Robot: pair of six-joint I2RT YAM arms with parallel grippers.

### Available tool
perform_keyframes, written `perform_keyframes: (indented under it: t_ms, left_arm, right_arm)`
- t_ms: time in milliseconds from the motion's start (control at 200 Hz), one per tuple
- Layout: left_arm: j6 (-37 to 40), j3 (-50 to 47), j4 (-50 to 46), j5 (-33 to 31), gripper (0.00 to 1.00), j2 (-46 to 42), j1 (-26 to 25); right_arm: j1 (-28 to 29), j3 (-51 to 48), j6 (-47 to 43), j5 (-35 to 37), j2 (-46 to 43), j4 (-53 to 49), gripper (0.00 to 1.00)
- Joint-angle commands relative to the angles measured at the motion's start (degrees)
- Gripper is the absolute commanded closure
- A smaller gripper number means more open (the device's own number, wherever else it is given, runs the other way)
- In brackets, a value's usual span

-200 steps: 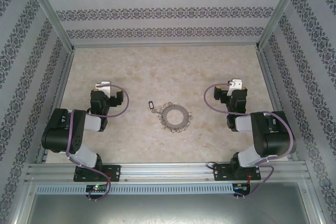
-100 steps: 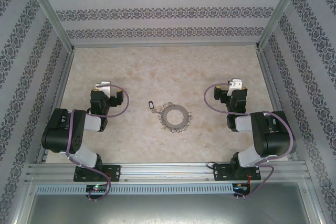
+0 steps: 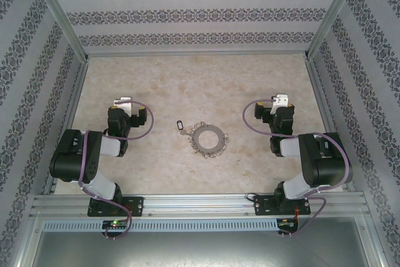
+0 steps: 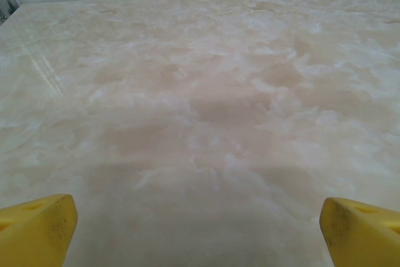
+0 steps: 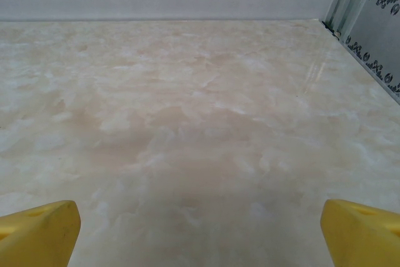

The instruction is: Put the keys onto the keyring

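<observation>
- One left gripper [image 3: 125,108] sits over the beige marbled surface [image 3: 187,79], its yellow-tipped jaws spread wide and empty.
- One tiny dark oval-looped key [image 3: 179,125] lies mid-surface.
- One large flat grey metal keyring [image 3: 199,140], fringed with silvery loops, lies just right of the key.
- One right gripper [image 3: 280,107], its jaws likewise spread and empty.

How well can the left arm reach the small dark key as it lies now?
Probably yes. The key lies on the bare table, right of the open left claw, with nothing between them; the keyring lies beyond the key.
</observation>
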Motion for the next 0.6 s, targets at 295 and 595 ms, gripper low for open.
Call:
perform_keyframes:
  t_ms: [295,595]
  left_arm:
    - [-0.12,1.05,0.51,0.85,0.00,-0.08,0.81]
    - [-0.04,0.83,0.68,1.29,0.00,-0.11,0.78]
  right_arm:
    - [0.57,-0.52,0.88,0.46,0.35,2.16,0.02]
    - [0.61,-0.52,0.91,0.44,0.36,2.25,0.02]
